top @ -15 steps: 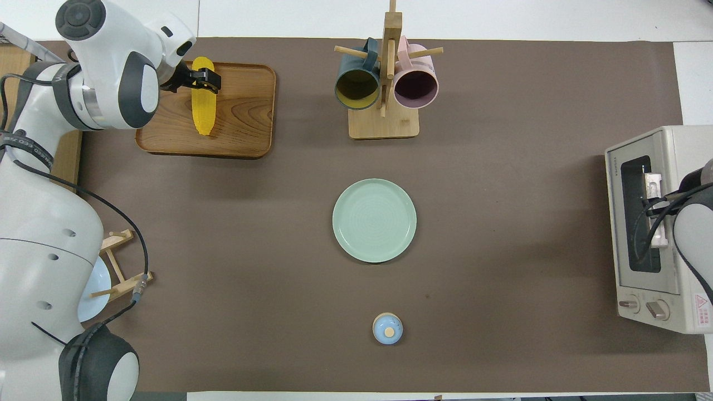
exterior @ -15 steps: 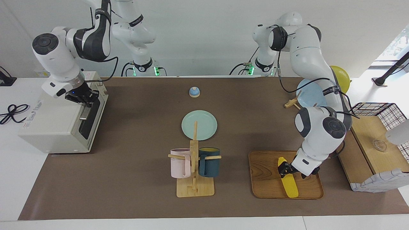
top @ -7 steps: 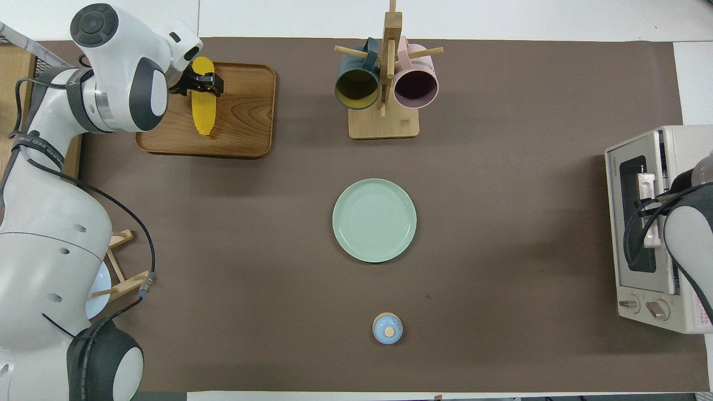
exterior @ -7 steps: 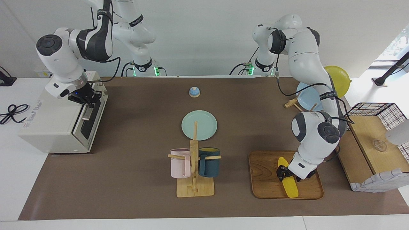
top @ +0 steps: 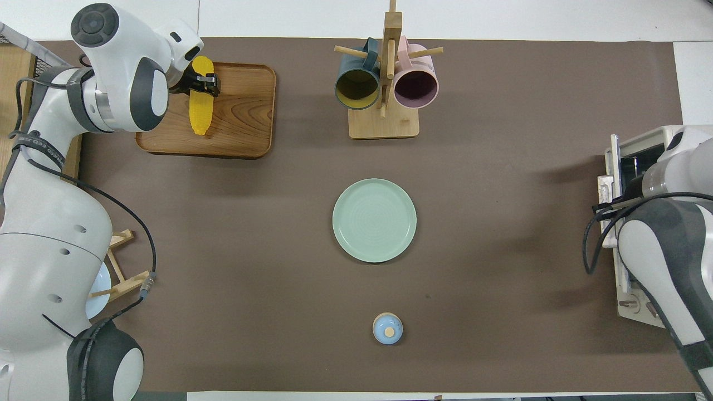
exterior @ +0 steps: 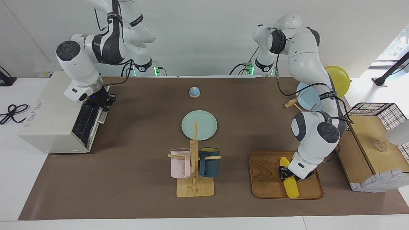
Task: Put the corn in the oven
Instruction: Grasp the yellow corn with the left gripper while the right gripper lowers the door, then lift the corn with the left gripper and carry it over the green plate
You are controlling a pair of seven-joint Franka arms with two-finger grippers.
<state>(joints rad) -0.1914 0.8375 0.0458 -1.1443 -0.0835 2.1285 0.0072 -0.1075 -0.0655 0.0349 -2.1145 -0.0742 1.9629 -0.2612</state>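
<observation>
The yellow corn point(exterior: 291, 188) point(top: 199, 114) lies crosswise on a wooden tray point(exterior: 265, 179) point(top: 245, 122) at the left arm's end of the table. My left gripper point(exterior: 285, 174) point(top: 203, 84) is shut across the cob, near the middle. The cream-white oven point(exterior: 48, 121) point(top: 640, 142) stands at the right arm's end. Its door is tipped outward, and the wire rack point(exterior: 83, 123) shows inside. My right gripper point(exterior: 101, 103) is shut on the door handle at the door's top edge. In the overhead view that gripper shows at the handle.
A teal plate point(exterior: 199, 124) lies mid-table, with a mug rack point(exterior: 194, 188) holding a pink and a dark blue mug farther from the robots. A small blue knob-topped lid point(exterior: 194, 92) sits nearer the robots. A plate rack point(exterior: 308, 95) and a wire basket box point(exterior: 377, 143) flank the tray.
The left gripper's fingers closed onto the corn. The right gripper moved out from the oven front and down with the handle, swinging the door open.
</observation>
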